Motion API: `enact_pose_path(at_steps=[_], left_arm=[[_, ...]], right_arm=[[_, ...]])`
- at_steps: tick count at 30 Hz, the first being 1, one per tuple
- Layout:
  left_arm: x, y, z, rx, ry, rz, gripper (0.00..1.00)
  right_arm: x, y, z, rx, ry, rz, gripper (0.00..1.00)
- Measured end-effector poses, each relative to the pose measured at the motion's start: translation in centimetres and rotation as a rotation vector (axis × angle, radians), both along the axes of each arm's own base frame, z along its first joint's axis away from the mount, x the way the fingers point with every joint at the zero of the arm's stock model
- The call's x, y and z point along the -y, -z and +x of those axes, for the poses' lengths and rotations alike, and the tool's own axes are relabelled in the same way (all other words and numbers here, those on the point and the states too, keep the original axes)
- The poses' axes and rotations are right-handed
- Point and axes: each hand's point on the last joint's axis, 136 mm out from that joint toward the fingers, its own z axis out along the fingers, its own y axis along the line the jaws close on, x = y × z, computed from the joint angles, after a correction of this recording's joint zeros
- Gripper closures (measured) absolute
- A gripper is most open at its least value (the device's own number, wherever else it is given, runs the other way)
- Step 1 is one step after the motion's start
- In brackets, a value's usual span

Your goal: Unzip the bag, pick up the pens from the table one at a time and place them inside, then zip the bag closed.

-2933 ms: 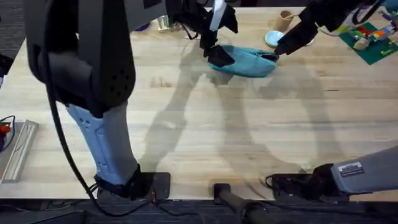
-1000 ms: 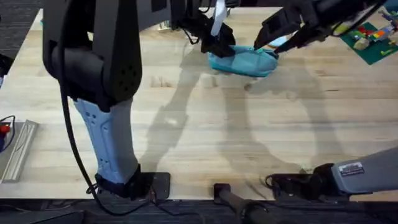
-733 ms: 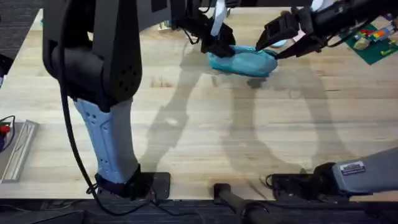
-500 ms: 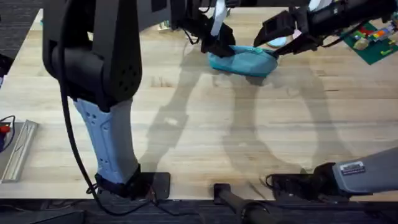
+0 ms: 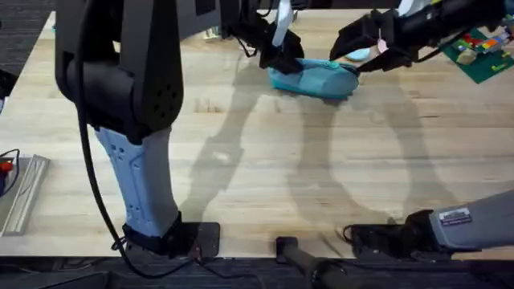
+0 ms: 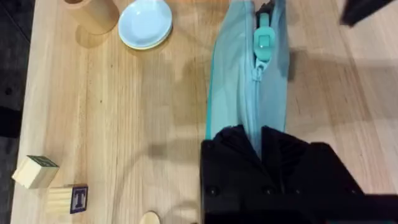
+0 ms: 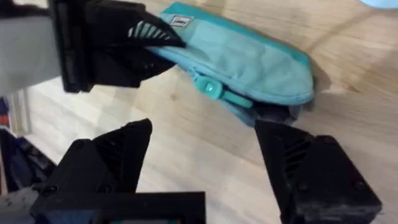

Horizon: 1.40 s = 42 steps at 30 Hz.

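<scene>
**Overhead view: pouch pinned at one end, pull tab not yet caught**

On the light wooden desk (image 5: 241,160), the left fingers (image 6: 260,140) are clamped on the left end of the one teal fabric zip pouch (image 5: 315,78) at the far middle. The right fingers (image 7: 202,149) hang wide apart, empty, just above its teal pull tab (image 7: 214,91). They could close beside the small tab and miss, or drag the soft pouch loose. One round light-blue dish (image 6: 145,23) lies beside it. No pens are visible.
</scene>
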Motion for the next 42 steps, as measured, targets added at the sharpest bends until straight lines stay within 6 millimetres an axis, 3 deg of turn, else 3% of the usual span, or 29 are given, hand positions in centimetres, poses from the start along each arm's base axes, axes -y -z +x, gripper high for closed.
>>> enact_pose_path(at_steps=[10,14,20,26,35,42], left_arm=[[0.0,0.0,0.0,0.000,0.000,0.000,0.956],[0.0,0.0,0.1,0.003,0.000,-0.001,0.956],[0.1,-0.1,0.3,0.014,0.000,-0.005,0.956],[0.1,-0.1,0.3,0.014,0.000,-0.005,0.956],[0.1,-0.1,0.4,0.022,-0.002,-0.003,0.956],[0.1,-0.1,0.4,0.022,-0.002,-0.003,0.956]], right_arm=[[0.3,3.3,0.9,-0.050,0.142,0.032,0.006],[0.0,3.3,1.4,-0.063,0.191,0.060,0.006],[-2.2,3.0,2.1,-0.062,0.200,0.102,0.006],[-4.0,5.0,2.4,-0.110,0.192,0.110,0.005],[-4.6,4.2,3.5,-0.076,0.198,0.164,0.006],[-5.4,3.4,3.3,-0.085,0.168,0.231,0.006]])
